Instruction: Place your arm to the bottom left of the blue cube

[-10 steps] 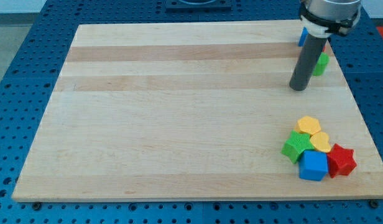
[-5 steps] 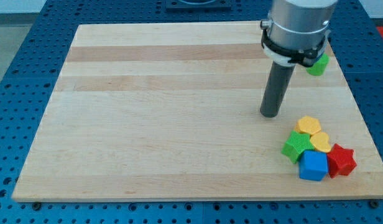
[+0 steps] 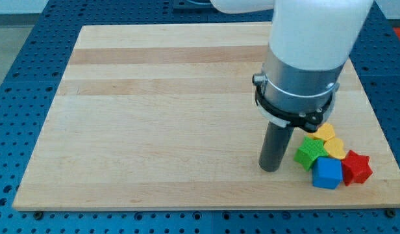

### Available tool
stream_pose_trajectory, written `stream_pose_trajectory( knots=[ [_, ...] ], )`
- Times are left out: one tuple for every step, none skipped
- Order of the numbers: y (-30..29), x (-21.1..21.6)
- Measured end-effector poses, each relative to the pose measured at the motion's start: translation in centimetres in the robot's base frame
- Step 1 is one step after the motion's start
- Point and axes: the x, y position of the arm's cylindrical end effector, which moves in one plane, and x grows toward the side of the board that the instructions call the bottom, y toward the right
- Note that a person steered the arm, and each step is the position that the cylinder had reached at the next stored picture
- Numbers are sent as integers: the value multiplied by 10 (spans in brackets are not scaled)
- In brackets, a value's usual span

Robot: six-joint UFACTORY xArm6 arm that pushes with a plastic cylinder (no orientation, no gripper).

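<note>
Camera view showed my tip [image 3: 271, 169] left of the blue cube [image 3: 327, 173], near; slightly lower remained. No jaws existed.

You are looking at a bright, evenly lit scene; the light seems diffuse and from above, since the wooden bench [image 3: 161, 117] shows no hard glare. Only a soft, short shadow gathers at the foot of the rod, around my tip [image 3: 271, 169]. The white arm housing [image 3: 317, 32] is nearly blown out. Block edges and the perforated blue surface [image 3: 18, 97] look sharp, with no visible motion blur.
</note>
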Motion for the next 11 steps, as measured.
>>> stream_pose_trajectory(
  knots=[
    [0, 13],
    [0, 30],
    [0, 47],
    [1, 52],
    [3, 51],
    [13, 51],
    [26, 51],
    [35, 52],
    [40, 52],
    [44, 52],
    [49, 51]
  ],
)
